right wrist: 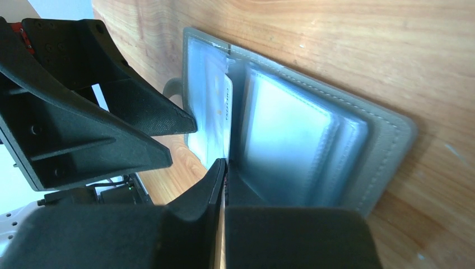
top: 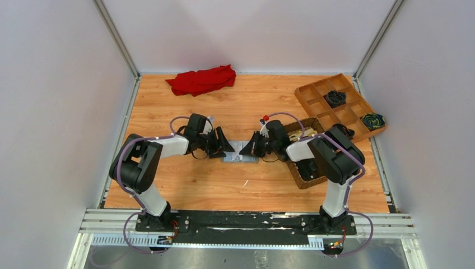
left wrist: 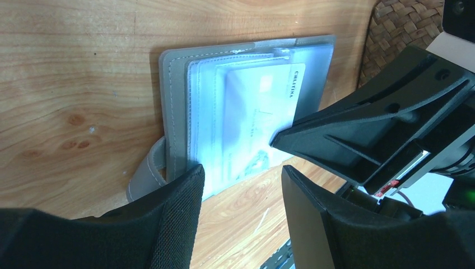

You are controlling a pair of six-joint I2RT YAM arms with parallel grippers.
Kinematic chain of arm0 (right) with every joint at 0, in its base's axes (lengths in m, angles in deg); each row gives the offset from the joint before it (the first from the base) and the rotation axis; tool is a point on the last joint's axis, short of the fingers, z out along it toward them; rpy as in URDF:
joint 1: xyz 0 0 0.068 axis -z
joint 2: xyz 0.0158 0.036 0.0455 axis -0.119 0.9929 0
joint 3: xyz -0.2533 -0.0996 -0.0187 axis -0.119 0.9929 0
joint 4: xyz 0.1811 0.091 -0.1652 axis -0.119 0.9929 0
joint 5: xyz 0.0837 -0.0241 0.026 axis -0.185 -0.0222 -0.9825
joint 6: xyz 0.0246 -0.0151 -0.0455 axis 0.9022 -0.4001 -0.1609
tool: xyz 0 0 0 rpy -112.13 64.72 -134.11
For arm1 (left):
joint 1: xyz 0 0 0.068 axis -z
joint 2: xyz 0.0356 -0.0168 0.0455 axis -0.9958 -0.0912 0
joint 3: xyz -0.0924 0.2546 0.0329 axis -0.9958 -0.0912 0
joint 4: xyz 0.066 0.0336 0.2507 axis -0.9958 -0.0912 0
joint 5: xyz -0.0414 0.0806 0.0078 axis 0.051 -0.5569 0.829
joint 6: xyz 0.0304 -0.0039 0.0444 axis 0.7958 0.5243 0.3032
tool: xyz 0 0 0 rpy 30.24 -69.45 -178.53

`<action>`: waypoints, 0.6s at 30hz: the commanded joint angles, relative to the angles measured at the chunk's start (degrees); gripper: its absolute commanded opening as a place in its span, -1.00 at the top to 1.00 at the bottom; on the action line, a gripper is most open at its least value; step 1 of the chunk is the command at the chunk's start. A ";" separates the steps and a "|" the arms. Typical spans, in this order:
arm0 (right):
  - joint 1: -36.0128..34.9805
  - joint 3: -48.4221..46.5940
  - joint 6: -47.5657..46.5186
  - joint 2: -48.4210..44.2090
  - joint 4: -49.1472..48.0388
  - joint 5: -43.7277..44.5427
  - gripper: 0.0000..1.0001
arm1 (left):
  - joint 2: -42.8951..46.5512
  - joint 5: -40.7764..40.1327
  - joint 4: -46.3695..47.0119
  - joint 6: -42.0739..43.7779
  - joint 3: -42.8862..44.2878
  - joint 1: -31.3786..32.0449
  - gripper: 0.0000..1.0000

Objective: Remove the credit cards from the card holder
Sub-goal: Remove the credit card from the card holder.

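Observation:
The grey card holder (top: pixel 240 154) (left wrist: pixel 176 101) (right wrist: pixel 386 129) lies open on the table between both grippers, its clear sleeves facing up. A pale credit card (left wrist: pixel 252 112) (right wrist: pixel 227 106) with printed lettering sticks partway out of a sleeve on the half nearer the left arm. My right gripper (top: pixel 250 150) (right wrist: pixel 225 168) is shut, and the card's edge runs in between its fingertips. My left gripper (top: pixel 226 149) (left wrist: pixel 241 179) stands open. One of its fingers (left wrist: pixel 179 196) sits at the holder's edge by the strap, and bare table shows between the two.
A brown woven basket (top: pixel 303 175) (left wrist: pixel 411 22) sits under the right arm, close to the holder. A wooden divided tray (top: pixel 322 105) with dark items stands at the back right. A red cloth (top: pixel 201 80) lies at the back.

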 commanded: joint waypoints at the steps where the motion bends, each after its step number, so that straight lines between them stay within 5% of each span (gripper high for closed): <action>1: 1.66 3.69 -0.56 -1.68 1.54 0.30 0.99 | -1.95 -2.99 -3.21 1.36 -2.30 -0.64 -0.20; 18: 5.04 8.00 -0.28 -2.91 -1.31 -1.79 0.99 | 0.47 -0.09 -3.12 0.95 -0.31 -0.43 -0.20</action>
